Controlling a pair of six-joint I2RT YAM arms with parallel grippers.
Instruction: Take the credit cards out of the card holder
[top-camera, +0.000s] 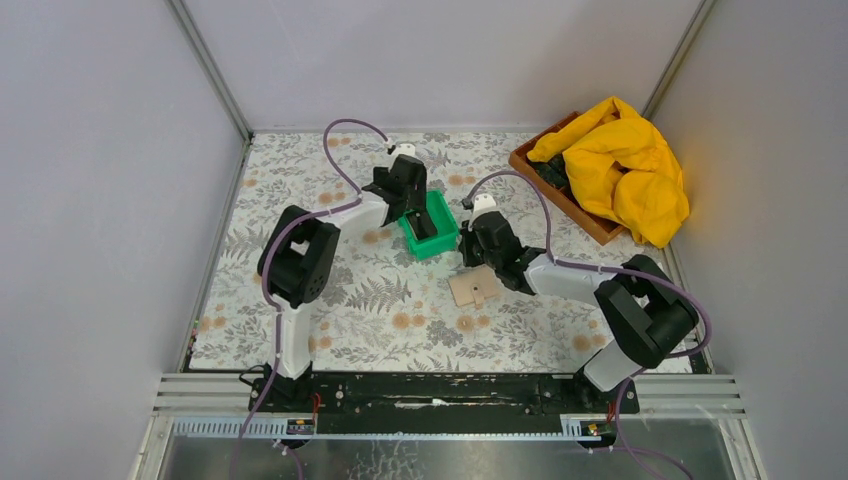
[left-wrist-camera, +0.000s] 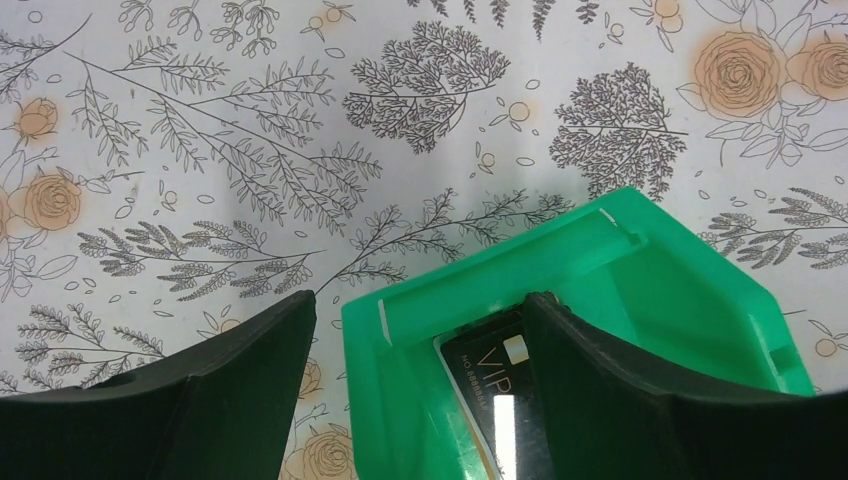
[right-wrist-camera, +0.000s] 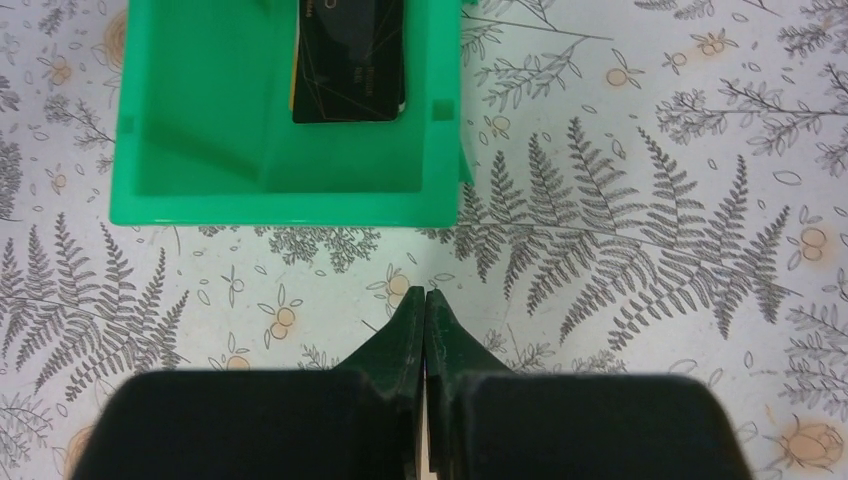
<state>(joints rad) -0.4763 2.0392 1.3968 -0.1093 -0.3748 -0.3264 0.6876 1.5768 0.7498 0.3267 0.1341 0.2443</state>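
**Left fingers** (left-wrist-camera: 230, 375): spread wide, gripping nothing. One hangs outside the green bin (left-wrist-camera: 650, 270), over the bare counter (left-wrist-camera: 200, 120). The other hangs over the bin's interior and covers part of the black credit card (left-wrist-camera: 480, 365).

**Credit cards:** the black one lies flat on the bin floor, tucked towards one end wall, with "VIP" legible on its face. In the right wrist view a thin yellowish edge shows along one long side of it. Whether that is a second card cannot be told.

**Right fingers** (right-wrist-camera: 410, 335): pressed together, nothing visible between them. They stop short of the bin's nearest rim, with a strip of patterned counter between tips and rim.

**Card holder** (top-camera: 475, 288): tan, flat on the counter, just beside the right fingers on the side towards the arm bases and apart from the bin. From overhead, contact with the fingers cannot be judged.

**Clearances:** open counter lies left of the bin and towards the arm bases. A wooden tray (top-camera: 590, 232) carrying a yellow cloth (top-camera: 625, 165) occupies the far right corner, well apart from the bin. Grey walls (top-camera: 100, 200) bound the counter on the left, far and right edges.
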